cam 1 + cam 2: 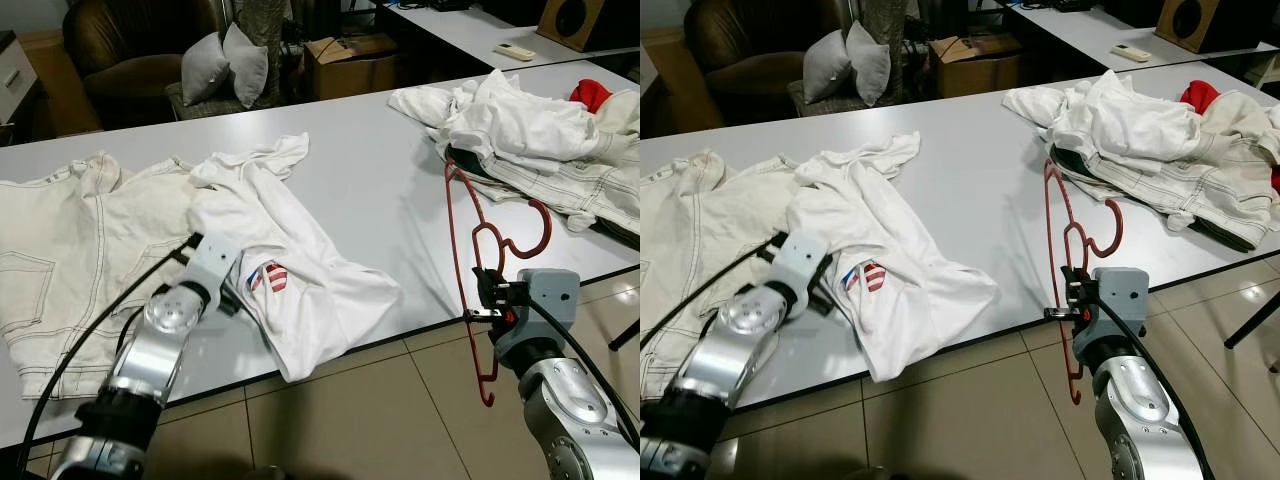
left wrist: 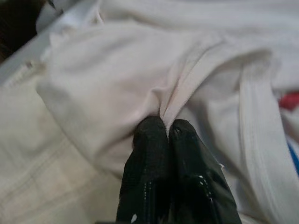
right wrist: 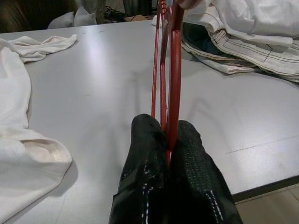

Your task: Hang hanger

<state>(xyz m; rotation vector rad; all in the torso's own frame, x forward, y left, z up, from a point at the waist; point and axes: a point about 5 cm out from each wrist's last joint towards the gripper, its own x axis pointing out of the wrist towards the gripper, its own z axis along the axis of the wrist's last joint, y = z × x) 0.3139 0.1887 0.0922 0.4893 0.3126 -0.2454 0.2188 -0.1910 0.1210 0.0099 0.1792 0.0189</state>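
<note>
A red wire hanger (image 1: 470,260) stands tilted at the table's front right edge, its lower end hanging past the edge. My right gripper (image 3: 167,135) is shut on it near its hook (image 1: 535,235). A white T-shirt (image 1: 285,260) with a small flag patch (image 1: 270,277) lies spread in the middle of the grey table (image 1: 370,180). My left gripper (image 2: 166,128) is shut on a fold of that T-shirt (image 2: 196,79), at its left edge beside the patch.
Cream jeans (image 1: 70,250) lie on the table's left part. A heap of white and cream clothes (image 1: 530,130) with something red (image 1: 592,95) covers the back right. Behind the table are a brown armchair (image 1: 130,50), grey cushions (image 1: 225,65) and a cardboard box (image 1: 352,62). Tiled floor (image 1: 380,410) is in front.
</note>
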